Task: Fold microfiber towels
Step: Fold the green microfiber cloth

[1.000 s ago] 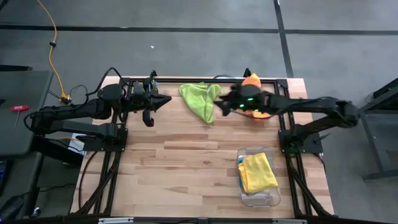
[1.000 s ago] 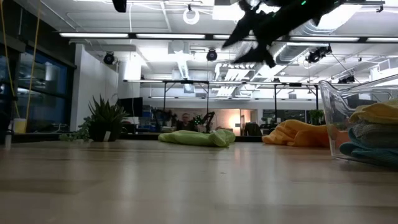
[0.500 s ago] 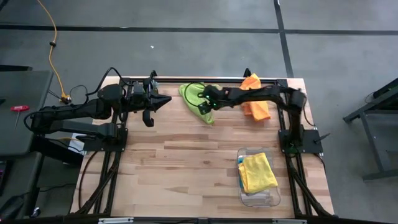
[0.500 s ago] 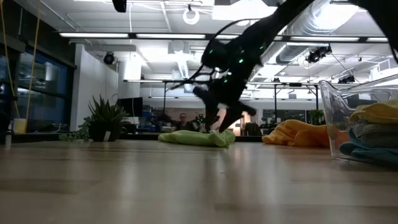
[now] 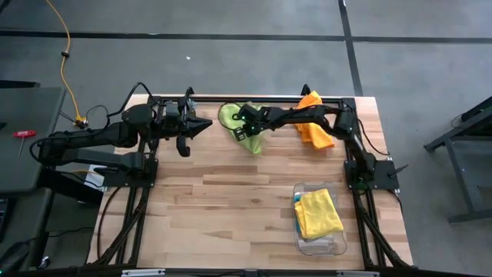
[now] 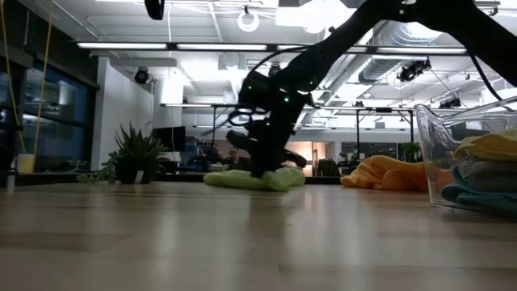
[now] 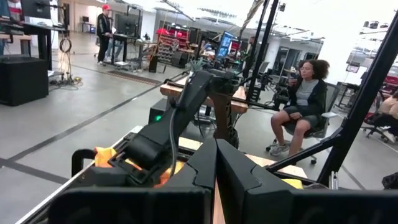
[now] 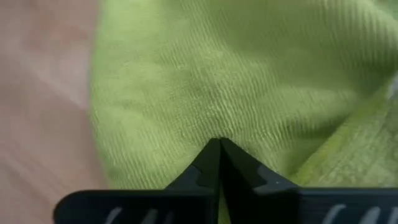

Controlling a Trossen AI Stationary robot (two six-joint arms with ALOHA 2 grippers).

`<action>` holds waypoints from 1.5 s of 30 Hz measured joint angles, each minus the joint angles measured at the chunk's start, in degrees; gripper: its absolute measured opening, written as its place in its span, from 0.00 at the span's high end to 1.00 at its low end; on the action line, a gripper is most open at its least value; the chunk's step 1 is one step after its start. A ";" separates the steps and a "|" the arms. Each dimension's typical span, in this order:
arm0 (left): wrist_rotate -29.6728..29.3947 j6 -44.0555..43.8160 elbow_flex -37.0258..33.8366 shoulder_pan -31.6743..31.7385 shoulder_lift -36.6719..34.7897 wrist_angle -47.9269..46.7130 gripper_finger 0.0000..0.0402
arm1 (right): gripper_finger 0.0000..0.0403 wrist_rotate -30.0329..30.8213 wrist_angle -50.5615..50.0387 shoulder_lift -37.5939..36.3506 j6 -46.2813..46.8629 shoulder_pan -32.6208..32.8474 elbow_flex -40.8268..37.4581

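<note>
At the far left of the wooden counter (image 5: 231,192), the left tool (image 5: 201,125) hovers above the boards with its fingers (image 7: 239,174) pressed together, holding nothing. Just right of it, near the far edge, lies the crumpled lime green towel (image 5: 234,123). The right tool (image 5: 244,128) is down on this cloth, its tips squeezed together into the fabric, pinching a fold of it; the right arm reaches in from the right. Farther right along the far edge sits the orange towel (image 5: 314,128), heaped. At the near right stands the clear plastic bin (image 5: 337,245), with the yellow towel (image 5: 317,213) lying folded on top inside it.
</note>
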 joint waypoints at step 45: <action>-8.83 3.15 0.00 4.34 20.68 -33.24 0.75 | 1.00 3.19 25.64 -63.47 4.45 12.78 -53.91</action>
